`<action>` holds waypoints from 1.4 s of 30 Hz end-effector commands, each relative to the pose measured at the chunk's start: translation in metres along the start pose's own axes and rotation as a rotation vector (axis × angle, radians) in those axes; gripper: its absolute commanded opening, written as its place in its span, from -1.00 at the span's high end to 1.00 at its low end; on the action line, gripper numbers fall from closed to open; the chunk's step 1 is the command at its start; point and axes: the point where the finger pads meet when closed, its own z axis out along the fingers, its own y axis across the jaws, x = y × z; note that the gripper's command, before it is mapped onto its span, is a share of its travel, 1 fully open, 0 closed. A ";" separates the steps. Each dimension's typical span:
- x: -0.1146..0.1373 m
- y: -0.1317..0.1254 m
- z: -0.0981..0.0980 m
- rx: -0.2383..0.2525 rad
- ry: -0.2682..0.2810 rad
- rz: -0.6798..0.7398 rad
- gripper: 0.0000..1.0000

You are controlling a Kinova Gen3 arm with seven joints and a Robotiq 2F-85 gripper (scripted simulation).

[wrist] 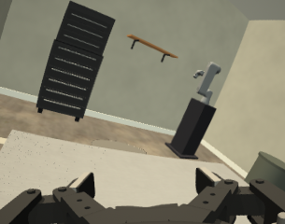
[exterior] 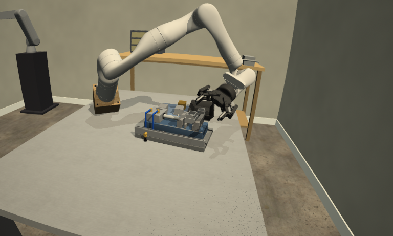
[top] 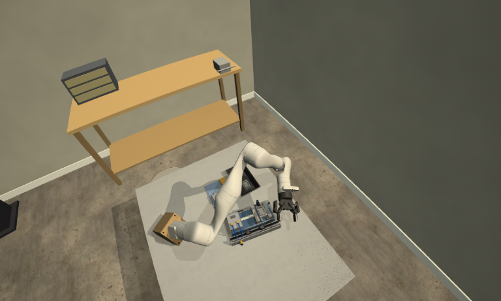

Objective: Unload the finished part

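The smooth white arm (exterior: 171, 33) rises from a wooden block base (exterior: 115, 107) at the back of the speckled grey table (exterior: 115, 178), arches high and bends down to the black gripper (exterior: 217, 106). The gripper hangs in the air just beside the vise's far end, above the table, tilted and aimed sideways rather than down. Its fingers (exterior: 228, 113) are spread fully apart and hold nothing; in the wrist view both linkage fingers splay wide to either side, facing a room with a dark slatted cabinet (wrist: 74, 63) and a black pedestal (wrist: 194, 127).

The vise (exterior: 173, 126) is a boxy assembly of grey metal blocks on a blue plate, set on a long grey ribbed bed with a small yellow knob at its front corner. Two blue tubes curve over its near end, and a pale cylinder rod runs along its middle. The part (exterior: 191, 115), a square grey block with a recessed pocket on top, sits in the vise between the jaw blocks, apart from the gripper.

The tray (top: 251, 179) is black, flat and rectangular, lying behind the vise and partly hidden by the arm; a grey block (top: 246, 184) lies in it. A plain wooden bench (top: 147, 87) with a lower shelf stands by the wall.
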 end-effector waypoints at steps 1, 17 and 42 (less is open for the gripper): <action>0.001 0.000 0.000 0.001 -0.001 0.001 -1.00; 0.001 0.000 0.000 0.001 -0.001 0.001 -1.00; 0.011 0.032 -0.022 0.286 -0.529 0.182 -1.00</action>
